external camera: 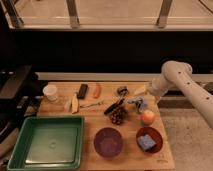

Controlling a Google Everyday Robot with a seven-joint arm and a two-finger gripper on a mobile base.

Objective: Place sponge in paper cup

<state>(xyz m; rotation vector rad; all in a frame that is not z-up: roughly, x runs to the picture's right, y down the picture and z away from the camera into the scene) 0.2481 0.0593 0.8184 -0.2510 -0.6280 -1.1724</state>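
Wooden surface (90, 131) seen from the front, items listed left to right.

- The green tray (46, 146) fills the front left corner.
- Behind it, at the back left corner, the white cup (50, 92) stands upright, mouth up, apart from everything else.
- Just right of the cup lie a pale yellow piece (74, 104), a black bar (82, 90) and an orange-red piece (96, 90), all toward the back edge.
- A fork (90, 105) lies in front of them.
- At mid-surface a black-handled tool (115, 106) lies on a slant. A dark cluster (117, 117) sits just in front of it, and a small dark item (122, 90) lies behind it near the back edge.
- The purple bowl (108, 142) sits at the front edge, right of the tray.
- A shiny bluish-grey object (139, 104) lies right of the tool, with a round red-yellow fruit (147, 117) in front of it.
- The red bowl (149, 140) sits at the front right corner, and the light blue sponge (146, 142) lies flat inside it.
- The white arm (176, 75) enters from the right and bends down to the back right corner.
- The hand (142, 91) hangs there over the back edge, above the bluish-grey object, its fingers apart and gripping nothing.

The sponge and the cup lie at opposite corners, well apart. The purple bowl, the cluster, the tool and the fork lie between them.
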